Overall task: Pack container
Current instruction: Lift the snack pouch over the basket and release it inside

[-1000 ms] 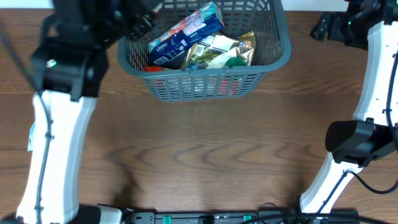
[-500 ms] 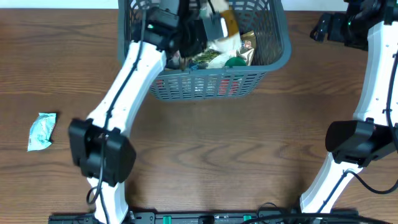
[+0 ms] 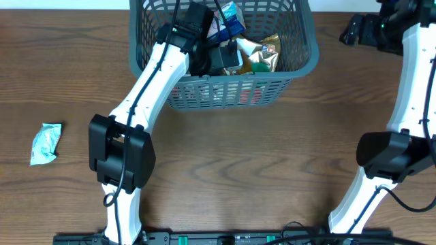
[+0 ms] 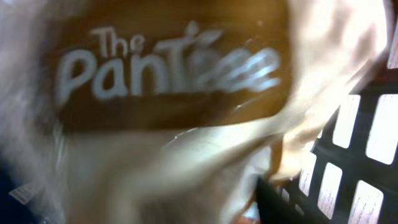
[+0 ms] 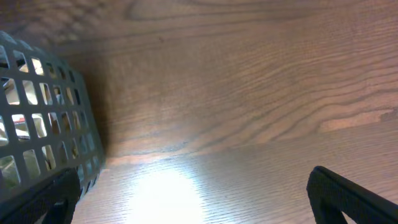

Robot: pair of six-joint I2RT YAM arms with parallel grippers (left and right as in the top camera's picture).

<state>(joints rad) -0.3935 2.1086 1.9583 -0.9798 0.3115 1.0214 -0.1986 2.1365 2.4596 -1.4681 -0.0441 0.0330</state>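
Where the overhead view takes in the whole table (image 3: 272,156), the container (image 3: 225,95) sits at 12 o'clock. Its far rim is cut by the top edge of the view, and its near lattice wall faces the wide bare wood at the centre and 6 o'clock. The left arm crosses the basket's near rim at about 7 o'clock of the basket, and the left gripper (image 3: 221,58) hangs inside, over the packets. From above its jaws are hidden by the wrist, and the wrist camera is filled by a blurred brown-and-cream packet (image 4: 168,81) close to the lens. I therefore cannot tell whether the jaws are wide, narrow or holding it. At 4 o'clock in that wrist view the dark lattice wall shows just beside the packet, leaving little room on that side. A blue packet (image 3: 228,15) lies toward the basket's far side and a gold-and-green packet (image 3: 262,53) toward its 3 o'clock wall. The right gripper (image 5: 193,202) is at 2 o'clock of the table, near the basket's right rim but clear of it. Its fingers (image 5: 348,196) stand wide with nothing between them, over bare wood. A small pale teal packet (image 3: 46,143) lies alone at 9 o'clock, near the table's left edge, with open wood all round it.
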